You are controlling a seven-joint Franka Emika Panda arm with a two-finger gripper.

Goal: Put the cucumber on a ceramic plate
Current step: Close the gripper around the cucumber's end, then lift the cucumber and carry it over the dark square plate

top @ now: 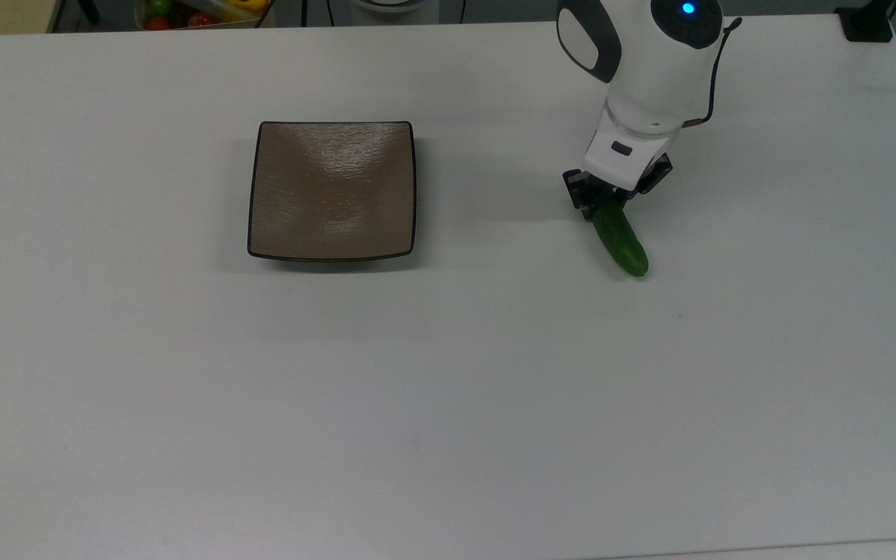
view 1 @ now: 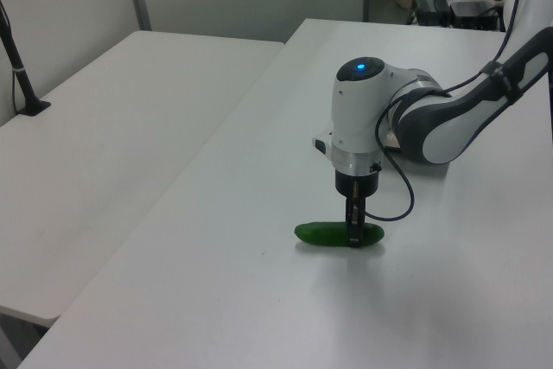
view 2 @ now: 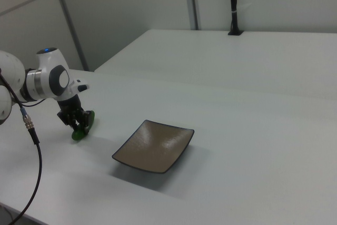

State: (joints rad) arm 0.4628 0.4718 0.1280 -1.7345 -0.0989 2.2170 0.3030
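The dark green cucumber [top: 624, 242] lies on the white table at the top view's right, its far end tucked under the gripper. My gripper [top: 602, 201] points straight down and is shut on that end of the cucumber. In the left view the gripper [view 1: 352, 236] pinches the cucumber [view 1: 322, 233] near its right end. In the right view the cucumber [view 2: 78, 133] hangs out below the gripper [view 2: 79, 123]. The square brown ceramic plate [top: 331, 190] sits bare well to the top view's left, and is also seen as the plate [view 2: 154, 146] in the right view.
A container of vegetables [top: 199, 11] stands beyond the table's far edge at the top view's upper left. A black post base [top: 868, 23] sits at the far right corner. A second white table [view 1: 112, 127] adjoins in the left view. The arm's cable [view 2: 30, 130] hangs at the right view's left.
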